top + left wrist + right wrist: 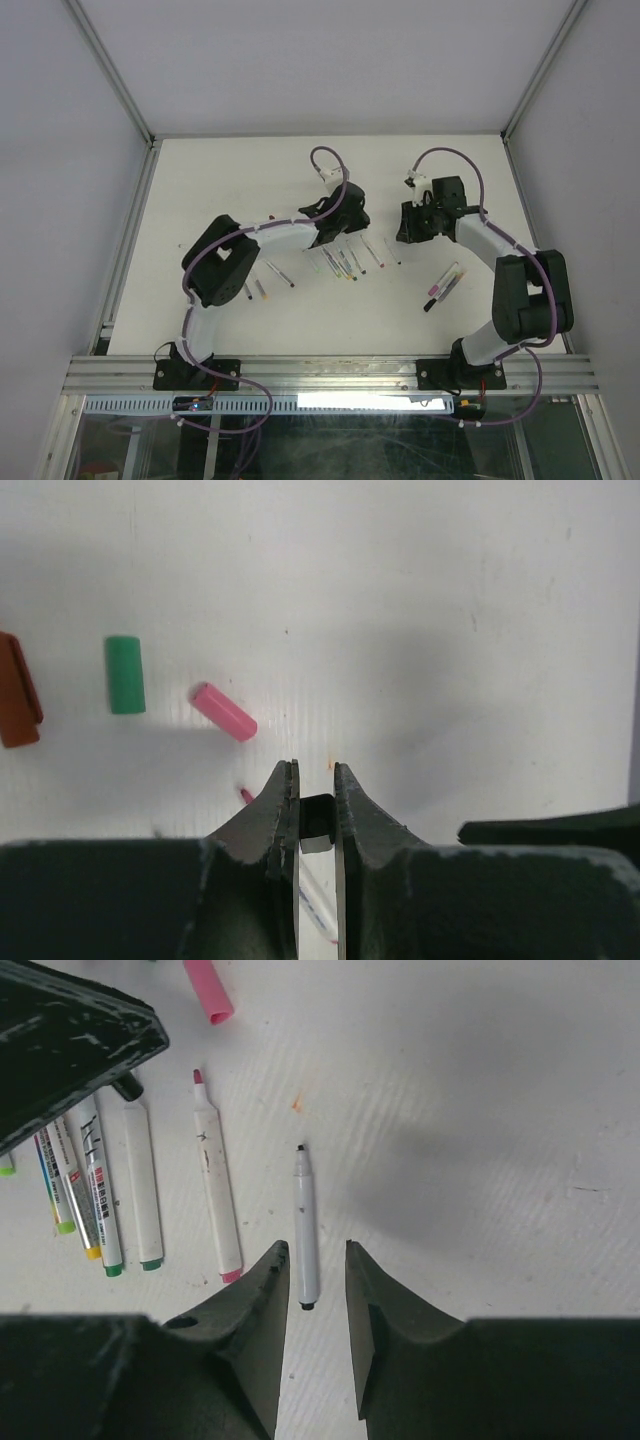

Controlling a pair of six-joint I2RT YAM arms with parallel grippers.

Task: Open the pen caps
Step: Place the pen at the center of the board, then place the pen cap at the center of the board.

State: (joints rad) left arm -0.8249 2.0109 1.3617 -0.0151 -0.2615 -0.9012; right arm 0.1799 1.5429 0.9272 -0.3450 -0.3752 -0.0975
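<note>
Three loose caps on the desk [450, 630], pink cap [224, 711], green cap [125, 674], brown cap [18, 690], out at ten o'clock from the left jaws, which are clamped on a black cap [317, 823]. Right jaws apart, flanking an uncapped pen [306, 1230].

The left gripper [315, 772] has its fingers [268, 815] pressed tight on a small black cap [317, 822], which sits just behind their tips. On the white surface [430, 630] beyond lie three loose caps. A pink cap [224, 711] is nearest and lies aslant. A green cap [125, 674] lies apart to its left, and an orange-brown cap [18, 690] is cut by the frame edge. A pink pen tip [246, 795] peeks out beside one finger. Below the held cap a pale barrel [318, 905] shows in the gap, possibly a pen.
</note>
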